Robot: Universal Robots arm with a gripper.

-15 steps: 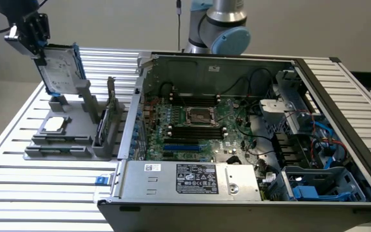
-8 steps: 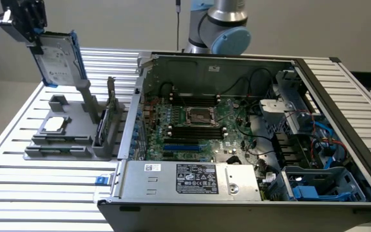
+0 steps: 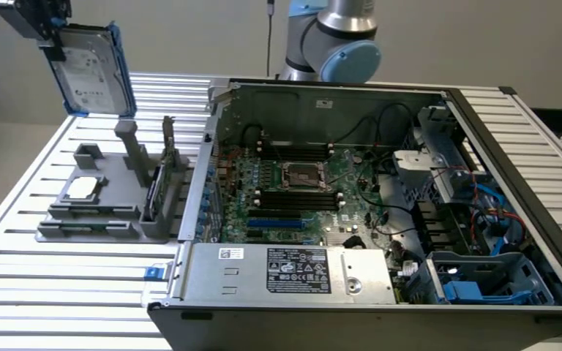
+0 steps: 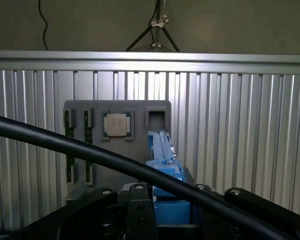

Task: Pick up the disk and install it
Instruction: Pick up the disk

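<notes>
**Ana:** Where is the disk?

**Ben:** The disk [image 3: 91,69] is up in the air, on the far side at the exterior view's left. It hangs upright. You can see its white label, and the blue frame runs along its edges.

**Ana:** What holds it up there?

**Ben:** The gripper [image 3: 53,40] does. Its fingers are closed on the top end of the disk. In the wrist view the blue frame sits right between the black fingers [image 4: 139,212], so they are holding the disk.

**Ana:** What is under it?

**Ben:** The grey holder [image 3: 115,219] lies on the silver table [image 3: 47,292] with the long slats. The disk is above the holder and does not touch it. A small square chip [image 3: 83,188] lies flat in one pocket of the holder.

**Ana:** And the computer?

**Ben:** The open computer case [image 3: 330,106] lies just beside the holder, to the exterior view's right. Inside is a green board [image 3: 301,190]. A big silver box [image 3: 291,274] with a white label sits at the near side of the case. A blue bay [image 3: 476,285] is in the near right corner. The disk is well apart from that bay.

**Ana:** Anything else?

**Ben:** The robot arm [image 3: 335,36] stands up on the far side of the case. In the wrist view, a thick black cable [image 4: 65,145] runs across in front of the holder.
</notes>
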